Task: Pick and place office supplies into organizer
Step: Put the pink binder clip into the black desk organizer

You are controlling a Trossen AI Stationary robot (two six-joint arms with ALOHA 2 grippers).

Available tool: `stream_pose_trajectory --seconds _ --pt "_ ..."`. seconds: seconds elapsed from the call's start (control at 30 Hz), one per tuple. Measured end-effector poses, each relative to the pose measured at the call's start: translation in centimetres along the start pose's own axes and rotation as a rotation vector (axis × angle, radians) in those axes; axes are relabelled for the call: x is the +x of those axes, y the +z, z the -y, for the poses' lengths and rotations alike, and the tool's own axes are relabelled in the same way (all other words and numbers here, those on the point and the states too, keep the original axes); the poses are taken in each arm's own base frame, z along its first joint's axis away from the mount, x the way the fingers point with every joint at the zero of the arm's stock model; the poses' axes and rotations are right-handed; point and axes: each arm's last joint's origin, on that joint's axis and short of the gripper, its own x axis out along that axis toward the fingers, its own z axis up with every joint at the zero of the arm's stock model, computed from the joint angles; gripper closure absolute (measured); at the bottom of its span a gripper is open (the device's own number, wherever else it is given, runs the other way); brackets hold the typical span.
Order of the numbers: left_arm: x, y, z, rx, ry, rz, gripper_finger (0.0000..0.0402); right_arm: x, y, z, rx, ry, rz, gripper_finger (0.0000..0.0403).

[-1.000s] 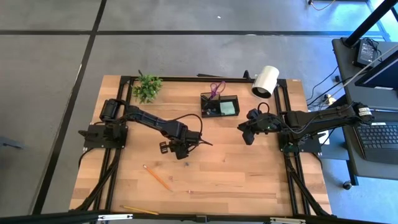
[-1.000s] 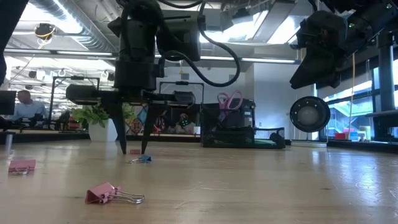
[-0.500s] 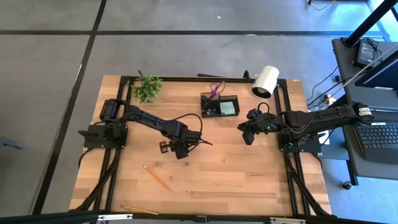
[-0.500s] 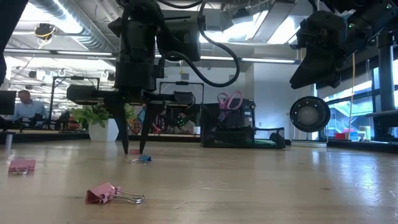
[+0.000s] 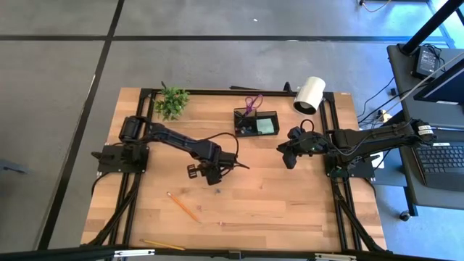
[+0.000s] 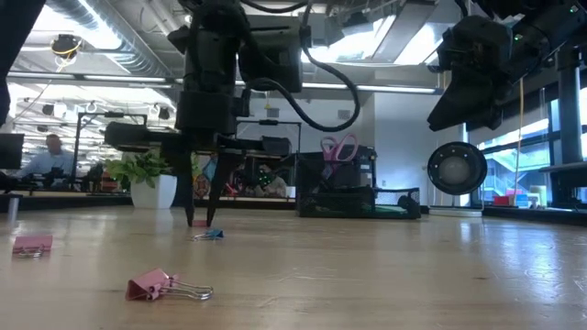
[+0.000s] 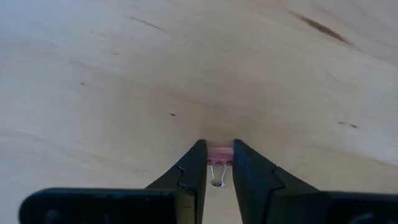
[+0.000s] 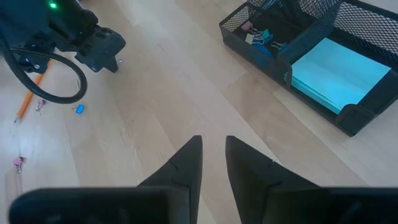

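Note:
My left gripper (image 7: 219,163) points straight down at mid-table (image 5: 215,178), shut on a small pink binder clip (image 7: 219,155). A blue binder clip (image 6: 210,235) lies on the wood just beside it. The black mesh organizer (image 5: 256,123) stands at the far middle with purple scissors (image 5: 252,103) upright in it and a light sticky-note pad (image 8: 336,71) flat in one compartment. Two orange pencils (image 5: 183,206) (image 5: 163,245) lie near the front left. My right gripper (image 8: 212,155) hovers right of the organizer (image 5: 290,161), its fingers a little apart with nothing between them. My left gripper pinches the pink clip's body (image 7: 219,152) between its two fingertips, coming from above and pointing down. The clip's wire loop (image 7: 216,182) shows in the gap behind the tips. The clip (image 6: 197,223) sits at table level; whether it is lifted clear I cannot tell.
Two more pink binder clips lie near the front (image 6: 165,286) and at the left (image 6: 32,244). A green plant (image 5: 172,101) stands at the far left and a white cylinder (image 5: 310,95) at the far right. Bare wood stretches between the left gripper and the organizer.
My left gripper's fingers have drawn together around the pink binder clip and now stand against its sides. The arm has otherwise stayed over the same spot. The right arm has kept still.

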Motion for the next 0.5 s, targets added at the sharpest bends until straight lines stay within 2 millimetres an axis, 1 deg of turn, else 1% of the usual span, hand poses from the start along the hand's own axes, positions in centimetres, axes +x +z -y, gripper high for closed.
stream_pose_trajectory --seconds 0.1,0.2,0.27,0.37,0.5 --pt "-0.5 -0.2 -0.9 -0.041 0.039 -0.02 0.0344 0.0 0.0 0.0 0.0 0.0 0.0 0.0327" --pt "-1.5 -1.1 -2.2 -0.134 0.122 -0.089 0.0344 0.0 0.0 0.0 0.0 0.0 0.0 0.0327" --pt "-2.5 -1.7 -3.3 -0.205 0.172 -0.097 0.0344 0.0 0.0 0.0 0.001 0.0 0.0 0.0327" --pt "-3.8 -2.6 -5.0 -0.347 0.268 -0.057 0.0344 0.0 0.0 0.0 0.002 0.001 0.001 0.0327" --pt "-5.5 -4.5 -7.4 -0.587 0.419 0.009 0.0344 0.0 0.0 0.0 0.007 0.001 0.001 0.0327"
